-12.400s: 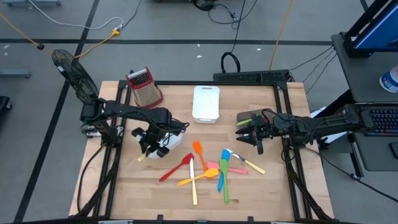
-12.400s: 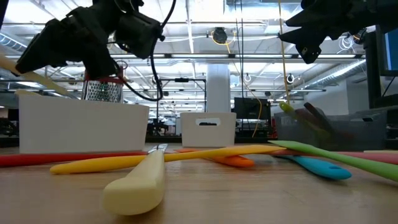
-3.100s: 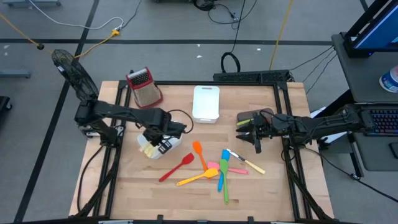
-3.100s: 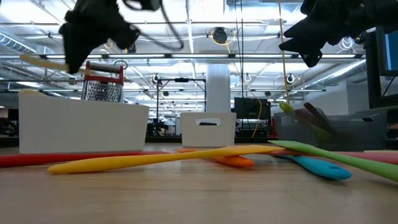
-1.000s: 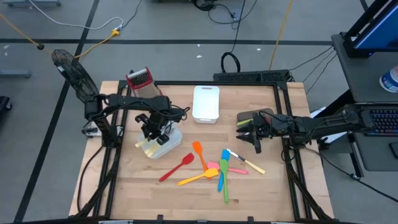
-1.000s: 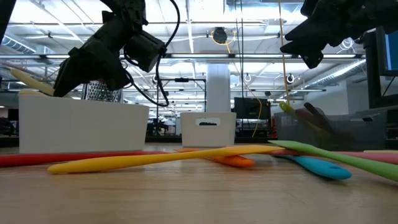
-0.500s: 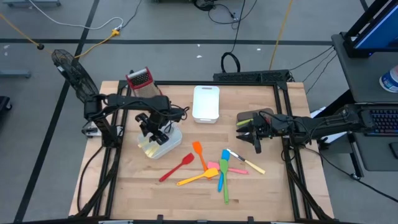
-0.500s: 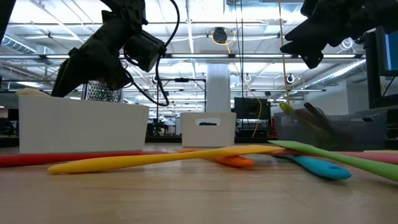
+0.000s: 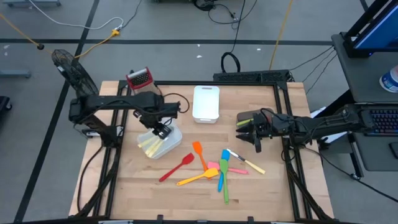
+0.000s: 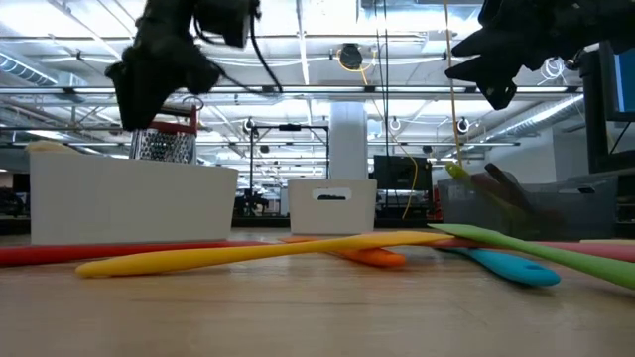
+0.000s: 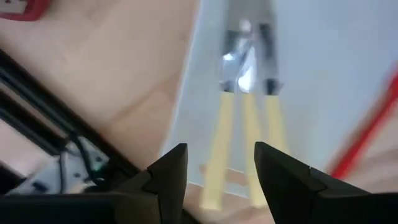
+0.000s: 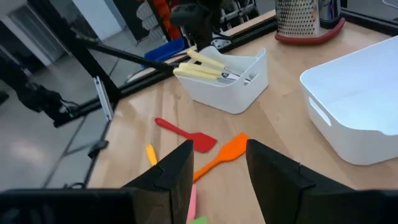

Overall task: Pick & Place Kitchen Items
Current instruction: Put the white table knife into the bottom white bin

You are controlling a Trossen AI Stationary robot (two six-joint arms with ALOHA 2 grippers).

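Utensils [image 9: 210, 167] mostly sit in a loose pile near the middle of the table [image 9: 273, 193]: red spatula [image 9: 176, 167], yellow one [image 9: 196, 178], orange [image 9: 199, 152], blue [image 9: 221, 175], green [image 9: 224, 182], plus a pink one and a cream-handled piece mixed in. Three cream-handled cutlery pieces [image 9: 149, 145] are already lying in the small bin [image 9: 169, 142] on the left side.

Left gripper [image 9: 160, 128] hovers over that bin's far edge, fingers parted and holding nothing; the wrist view looks straight down past them at the three handles [image 11: 244, 140] inside. Right gripper [image 9: 250, 135] waits over the right side of the table, fingers [image 12: 176, 171] apart with nothing between them, pointed at the pile.

I'd say the left arm is between drops, with the whole pile left to go.

What could go sideways:
- The handles stick out over the bin's rim, so a careless pass by the arm could catch one and flip it out.
- The pile is crossed up, blue and green side by side, yellow over the orange and pink ones. Grabbing one could drag a neighbour along.
- The bin looks light, so a nudge from the gripper could shove it toward the table edge.
- The big white bin [image 9: 206, 102] and grater [image 9: 144, 88] are close enough to clip on a wide swing.
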